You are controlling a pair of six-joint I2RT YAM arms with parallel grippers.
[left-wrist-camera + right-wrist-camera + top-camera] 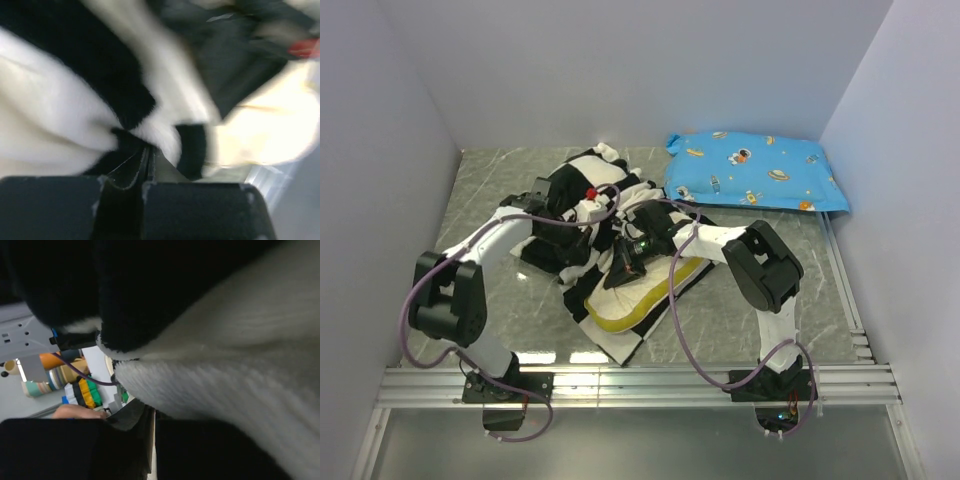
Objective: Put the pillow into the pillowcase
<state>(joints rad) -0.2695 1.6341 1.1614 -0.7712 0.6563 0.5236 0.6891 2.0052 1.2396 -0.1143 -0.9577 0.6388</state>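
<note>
The black-and-white checkered pillowcase (582, 190) lies bunched at the middle of the table, its lower part spread under and around the pillow. The cream pillow (638, 288) with yellow piping sticks out of it toward the near side. My left gripper (603, 210) is shut, and its tips pinch pillowcase fabric (75, 115) in the left wrist view (148, 159); the pale pillow (260, 135) shows blurred at the right. My right gripper (621, 266) sits over the pillow's far end, shut, with its tips in white pillowcase fabric (240, 360) in the right wrist view (152, 416).
A blue cartoon-print pillow (755, 172) lies at the back right against the wall. White walls enclose the table on the left, back and right. Aluminium rails (640, 382) run along the near edge by the arm bases.
</note>
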